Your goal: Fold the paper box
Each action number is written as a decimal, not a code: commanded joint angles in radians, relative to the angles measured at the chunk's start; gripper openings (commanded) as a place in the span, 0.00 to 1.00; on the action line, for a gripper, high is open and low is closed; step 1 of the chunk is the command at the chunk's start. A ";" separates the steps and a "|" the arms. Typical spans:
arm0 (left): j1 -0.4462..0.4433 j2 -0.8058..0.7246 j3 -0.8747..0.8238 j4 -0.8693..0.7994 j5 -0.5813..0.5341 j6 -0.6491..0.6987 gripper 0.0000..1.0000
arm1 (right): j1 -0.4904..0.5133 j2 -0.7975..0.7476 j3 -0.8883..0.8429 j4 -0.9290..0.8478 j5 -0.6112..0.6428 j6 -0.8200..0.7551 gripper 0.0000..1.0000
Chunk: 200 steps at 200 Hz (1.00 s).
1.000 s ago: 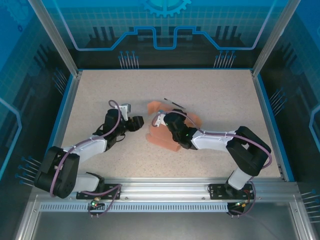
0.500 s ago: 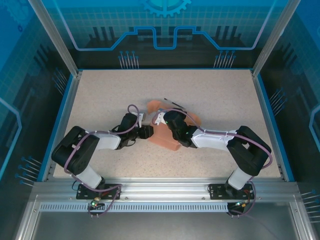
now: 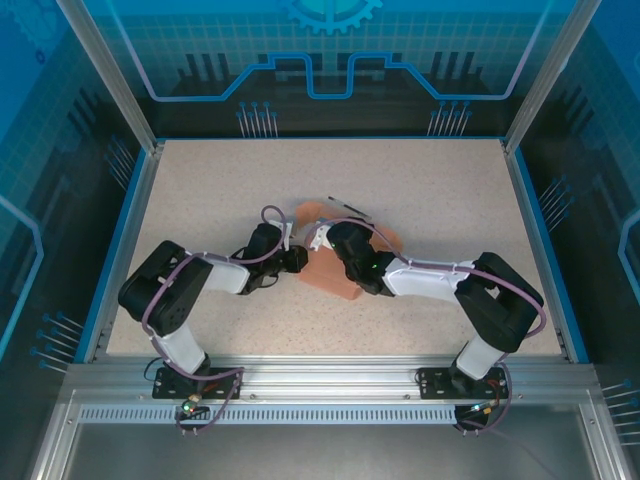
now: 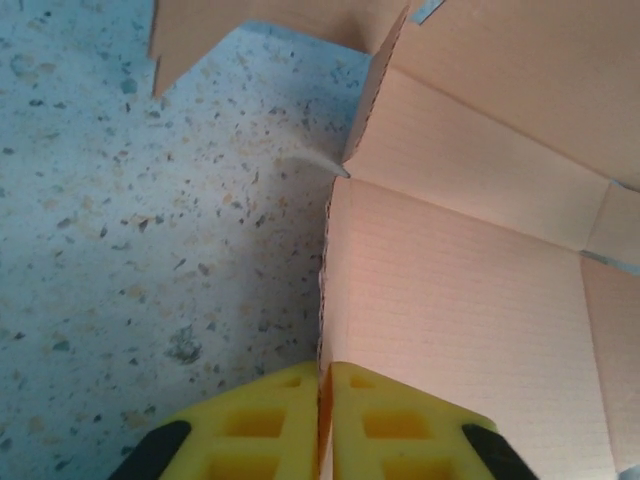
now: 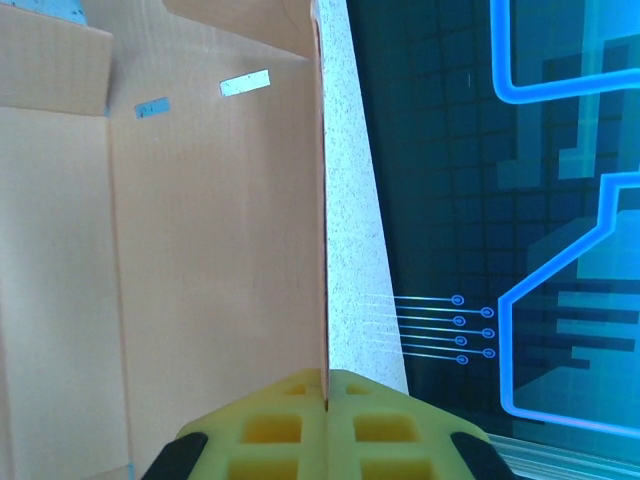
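Observation:
The paper box is a salmon-pink, partly opened die-cut sheet at the table's middle, with flaps sticking out at the back left and right. My left gripper is at its left side. In the left wrist view the yellow fingers are shut on the edge of an upright pink panel, pinched at the left gripper. My right gripper reaches in from the right. In the right wrist view it is shut on the edge of another upright panel.
A thin dark stick lies just behind the box. Speckled tabletop stretches to the blue-rimmed edges, with aluminium frame posts at the corners and the rail at the near edge.
The left arm swung right to the box's left side and its jaws closed on the panel edge. The right arm kept its grip and hardly moved.

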 commanded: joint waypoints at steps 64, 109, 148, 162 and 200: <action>-0.003 0.021 0.007 0.070 -0.002 -0.026 0.08 | 0.033 0.030 -0.042 0.025 0.060 0.017 0.00; -0.002 -0.008 0.001 0.058 -0.007 -0.020 0.09 | -0.008 0.025 -0.037 0.053 0.047 -0.008 0.00; -0.001 -0.024 -0.005 0.054 -0.008 -0.017 0.10 | -0.026 0.036 -0.044 0.053 0.035 0.007 0.00; 0.000 -0.030 -0.008 0.052 -0.010 -0.018 0.10 | -0.025 0.042 -0.046 0.040 0.032 0.026 0.00; -0.001 -0.056 -0.017 0.037 -0.017 -0.012 0.11 | -0.013 0.060 -0.056 0.016 0.025 0.067 0.00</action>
